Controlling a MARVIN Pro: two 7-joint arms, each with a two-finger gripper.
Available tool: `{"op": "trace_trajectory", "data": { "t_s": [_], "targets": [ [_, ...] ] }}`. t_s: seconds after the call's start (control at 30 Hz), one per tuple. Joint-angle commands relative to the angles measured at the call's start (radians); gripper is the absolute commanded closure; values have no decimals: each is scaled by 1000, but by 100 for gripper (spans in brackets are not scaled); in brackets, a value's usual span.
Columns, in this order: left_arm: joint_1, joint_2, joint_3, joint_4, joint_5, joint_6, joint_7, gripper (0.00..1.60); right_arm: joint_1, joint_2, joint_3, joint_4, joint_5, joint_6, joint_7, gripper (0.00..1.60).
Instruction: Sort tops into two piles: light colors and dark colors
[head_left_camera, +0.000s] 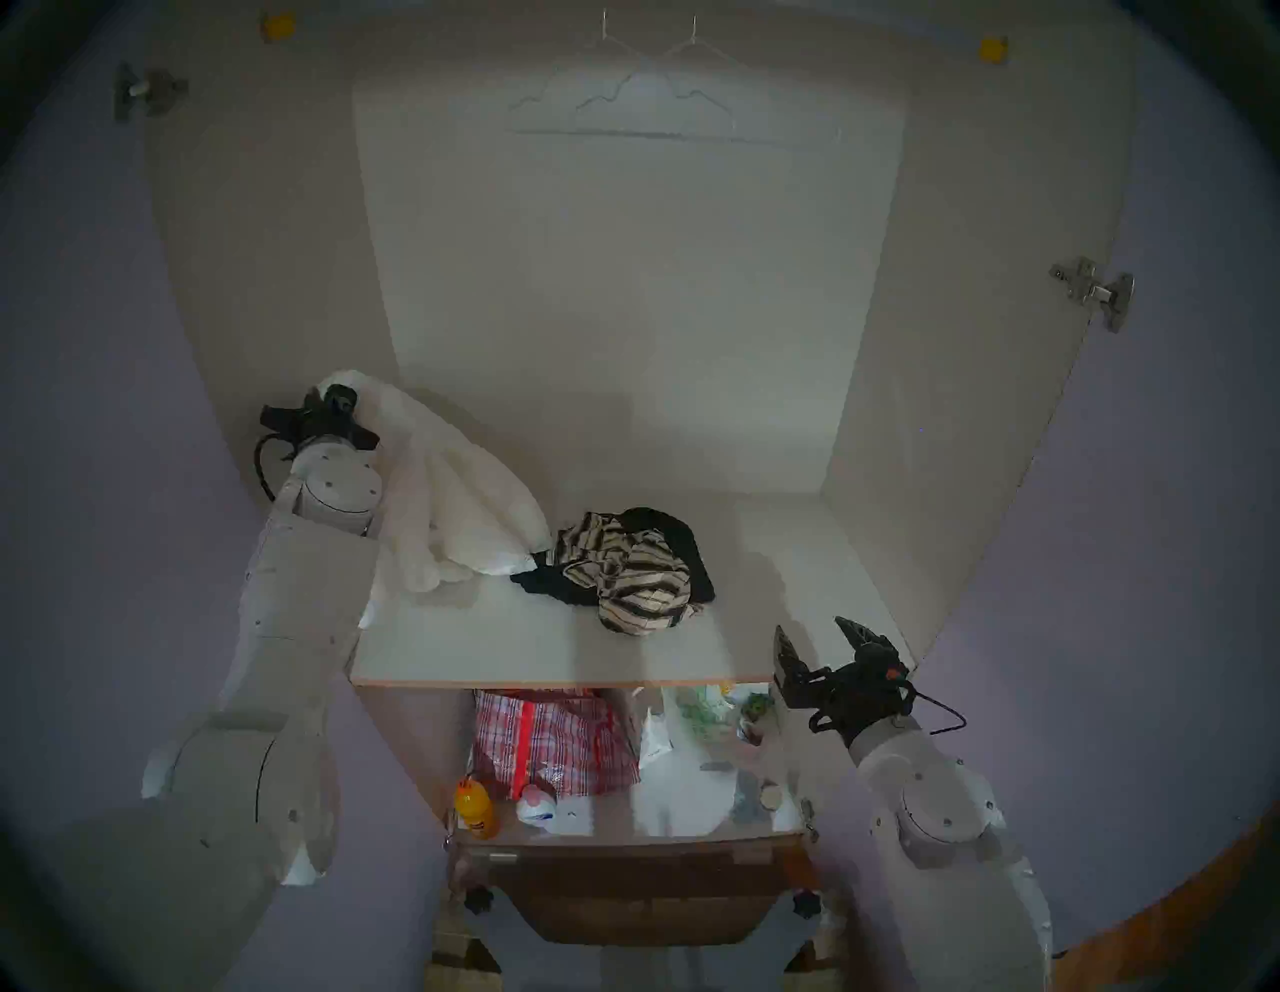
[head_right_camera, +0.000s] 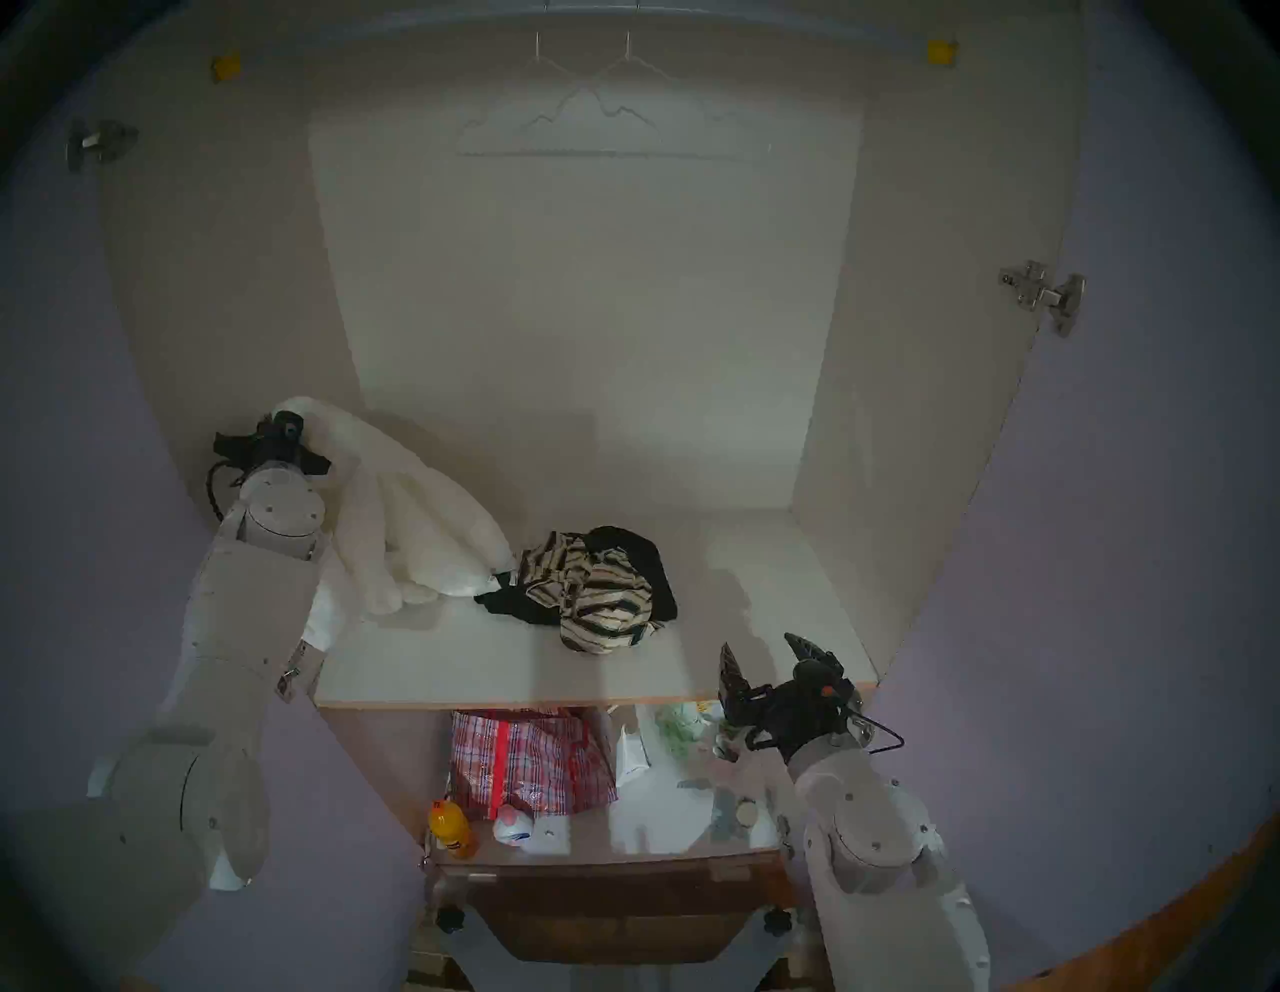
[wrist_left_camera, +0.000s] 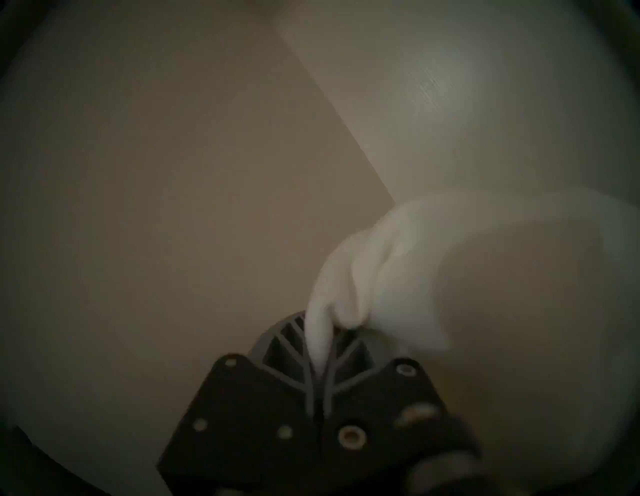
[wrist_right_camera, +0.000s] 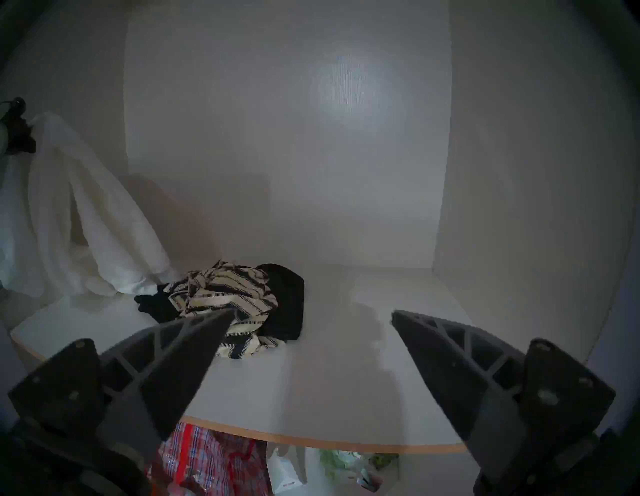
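Note:
My left gripper (head_left_camera: 339, 396) is raised near the left wall of the wardrobe, shut on a fold of the large white top (head_left_camera: 457, 506). That top hangs from it down to the white shelf (head_left_camera: 485, 644), its lower end resting beside the dark heap. In the left wrist view the white top (wrist_left_camera: 398, 270) is pinched between the closed fingers (wrist_left_camera: 294, 350). A black-and-cream striped top (head_left_camera: 630, 575) lies crumpled over a black top (head_left_camera: 682, 547) at mid-shelf. My right gripper (head_left_camera: 821, 637) stands open at the shelf's front right edge, holding nothing. The striped top (wrist_right_camera: 228, 294) lies ahead of it to the left.
Below the shelf stand a red plaid woven bag (head_left_camera: 554, 741), an orange bottle (head_left_camera: 474, 807), white plastic bags (head_left_camera: 679, 783) and small items. Empty hangers (head_left_camera: 651, 90) hang at the top. Wardrobe walls close in left, right and behind.

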Motion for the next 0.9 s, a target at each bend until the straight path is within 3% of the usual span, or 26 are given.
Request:
{"op": "trace_trajectory", "data": {
  "t_s": [0.0, 0.07, 0.1, 0.2, 0.23, 0.4, 0.43, 0.6, 0.67, 0.7, 0.73, 0.77, 0.87],
  "targets": [
    [3, 57, 58, -13, 29, 38, -136, 160, 9, -2, 0, -27, -1, -20, -1, 0],
    [14, 85, 106, 13, 51, 34, -173, 160, 9, -2, 0, -27, -1, -19, -1, 0],
    [23, 167, 208, 33, 198, 38, -210, 160, 11, -2, 0, -23, 0, -12, 0, 0],
    [23, 167, 208, 33, 198, 38, -210, 160, 11, -2, 0, -23, 0, -12, 0, 0],
    [30, 207, 273, 43, 248, 27, -229, 160, 13, -1, 0, -20, 0, -9, 1, 0],
    [30, 207, 273, 43, 248, 27, -229, 160, 13, -1, 0, -20, 0, -9, 1, 0],
    [19, 257, 370, 48, 407, -3, -271, 160, 13, -2, 0, -19, 0, -8, 1, 0],
    [17, 267, 399, 47, 435, -10, -275, 160, 14, -2, 0, -18, 0, -8, 1, 0],
    [12, 257, 413, 39, 464, -37, -312, 160, 14, -2, 0, -18, 0, -8, 1, 0],
    [12, 254, 419, 35, 496, -55, -330, 160, 14, -2, 0, -18, 0, -8, 1, 0],
    [-2, 265, 467, 40, 521, -62, -343, 160, 14, -2, 0, -18, 0, -9, 1, 0],
    [-3, 249, 452, 42, 559, -76, -364, 160, 14, -2, 0, -18, 0, -9, 2, 0],
    [-27, 227, 501, 56, 660, -115, -423, 160, 14, -2, 0, -19, 0, -9, 2, 0]
  ]
}}
